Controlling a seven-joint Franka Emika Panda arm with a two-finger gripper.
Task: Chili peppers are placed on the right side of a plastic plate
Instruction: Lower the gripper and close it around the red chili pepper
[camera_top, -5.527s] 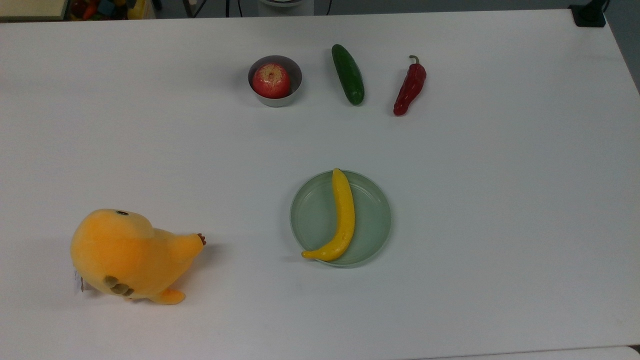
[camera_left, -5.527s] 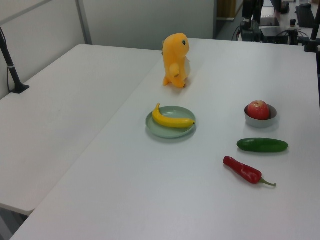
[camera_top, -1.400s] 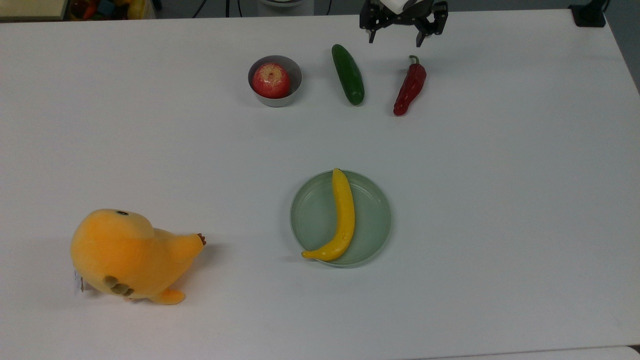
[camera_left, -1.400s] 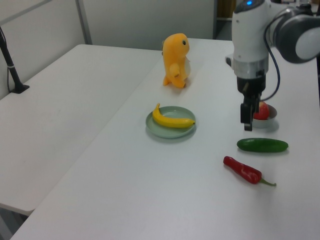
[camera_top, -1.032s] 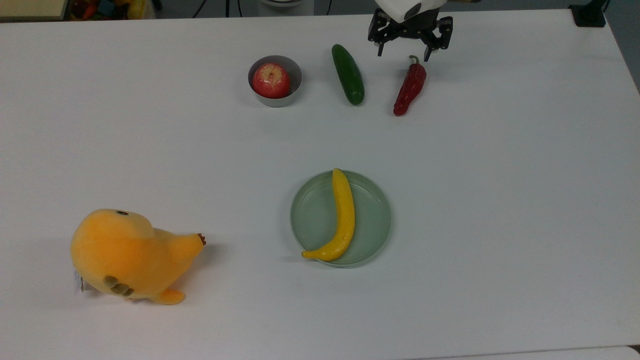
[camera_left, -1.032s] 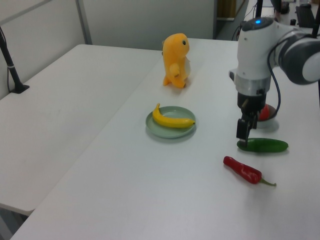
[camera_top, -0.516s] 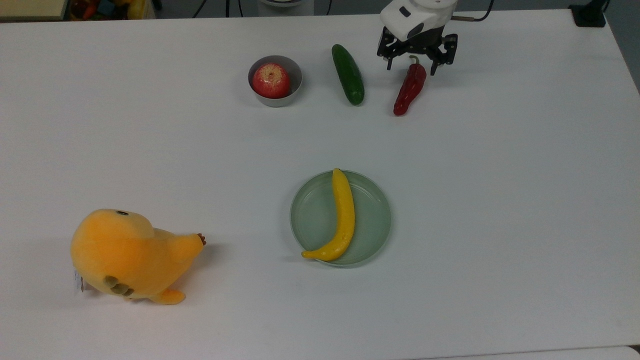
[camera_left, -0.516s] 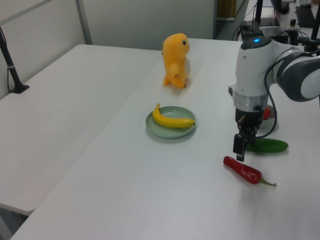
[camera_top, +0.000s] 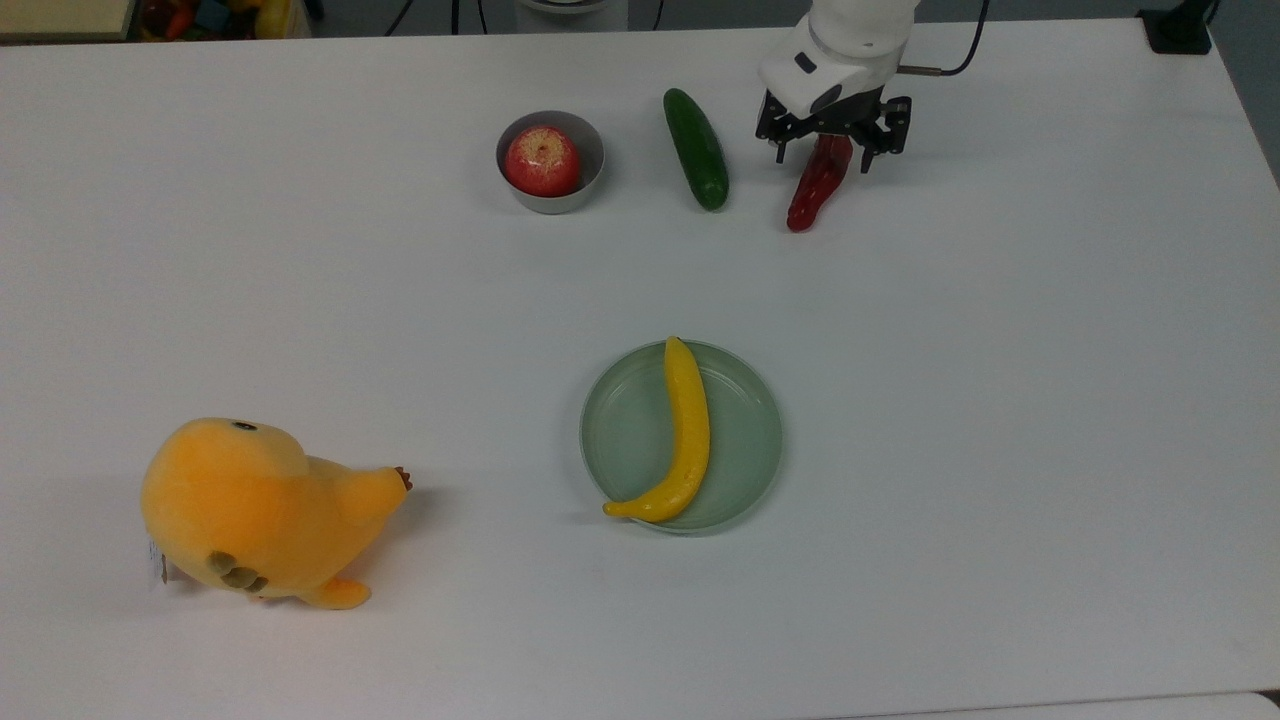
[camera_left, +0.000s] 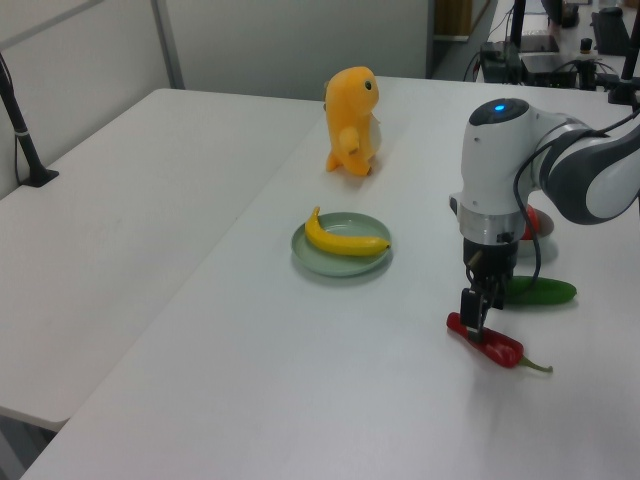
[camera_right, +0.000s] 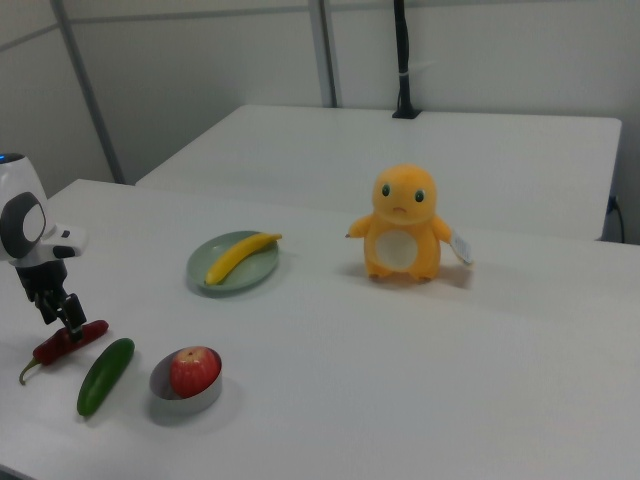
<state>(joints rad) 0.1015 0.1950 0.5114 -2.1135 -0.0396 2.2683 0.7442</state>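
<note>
Over the chili peppers (camera_top: 818, 182), near the stem end, the gripper (camera_top: 830, 150) is straddling with its claw spread wide. A glossy, tapered body risks slipping or rolling toward the nearby cucumber (camera_top: 696, 149). On the white table (camera_top: 1000, 400), the plastic plate (camera_top: 745, 430) is lying well apart, banana (camera_top: 685, 430) across it. Partition walls are standing behind.

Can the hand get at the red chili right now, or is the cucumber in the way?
Probably yes. The open hand is already over the chili with a finger on each side, and the cucumber lies apart from it.
</note>
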